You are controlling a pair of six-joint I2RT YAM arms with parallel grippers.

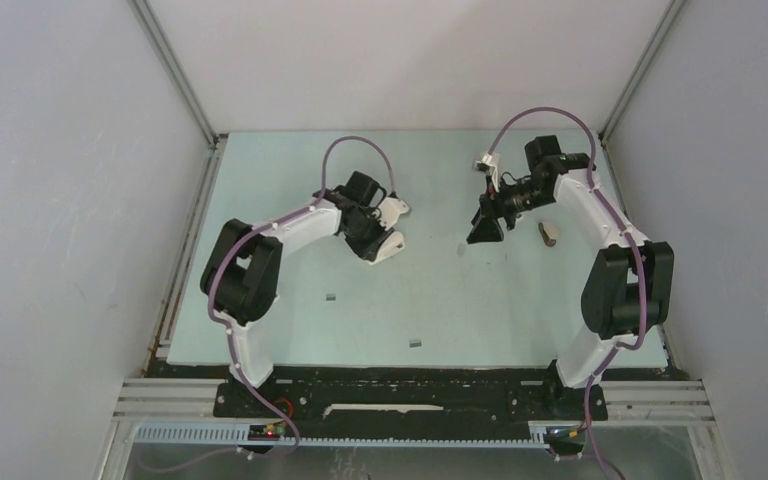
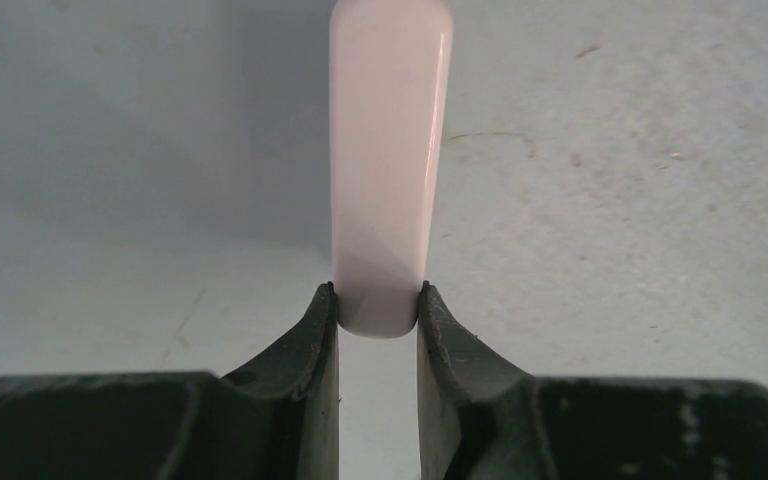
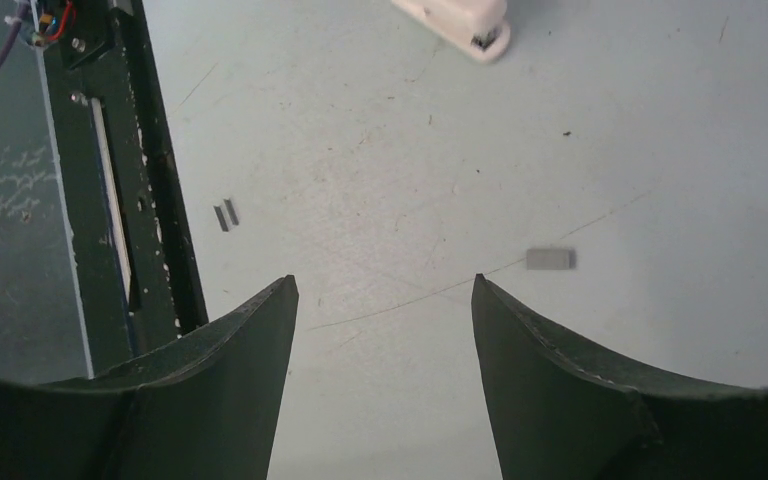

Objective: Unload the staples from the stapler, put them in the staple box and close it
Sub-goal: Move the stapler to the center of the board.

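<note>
Plain white walls (image 1: 60, 150) enclose a pale green surface (image 1: 290, 340), scuffed and evenly lit; aluminium rails (image 1: 177, 70) line the far corners.

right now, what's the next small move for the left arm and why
Probably open the left fingers and let the stapler go: they pinch its white end, staples already lie loose on the table, and the right fingers hang open, empty.

A white stapler (image 1: 390, 243) is seen at the left arm (image 1: 290, 225)'s tip; staples (image 1: 415, 343) are scattered on the counter (image 1: 520, 320).
</note>
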